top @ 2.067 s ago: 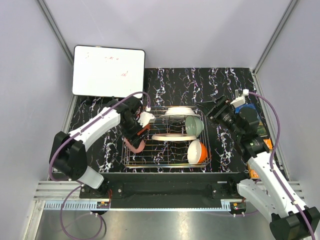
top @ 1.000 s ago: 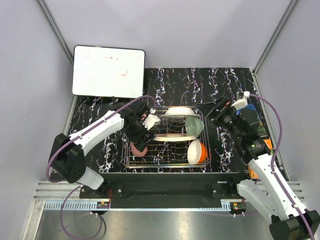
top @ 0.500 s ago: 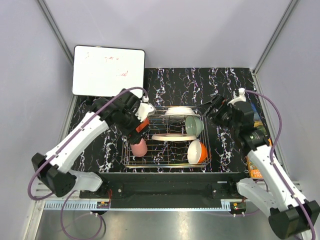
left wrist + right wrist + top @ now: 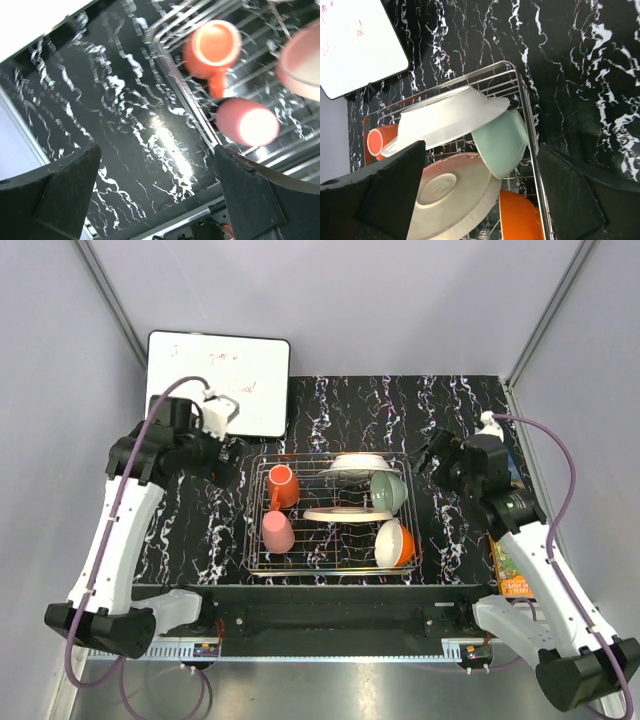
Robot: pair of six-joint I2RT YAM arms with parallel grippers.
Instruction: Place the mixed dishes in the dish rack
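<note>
Pink cup (image 4: 277, 533) now sits in the dish rack (image 4: 322, 562); left gripper (image 4: 156, 150), withdrawn, and right gripper (image 4: 481, 147) gape empty.

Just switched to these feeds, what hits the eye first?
The silver rack at mid-table is packed: orange mug and pink cup on its left, white plate, cream plate and green bowl leaning at its middle and right, orange bowl at front right. The left gripper near the whiteboard and the right gripper off the rack's right side hang outside it, jaws open and empty.
</note>
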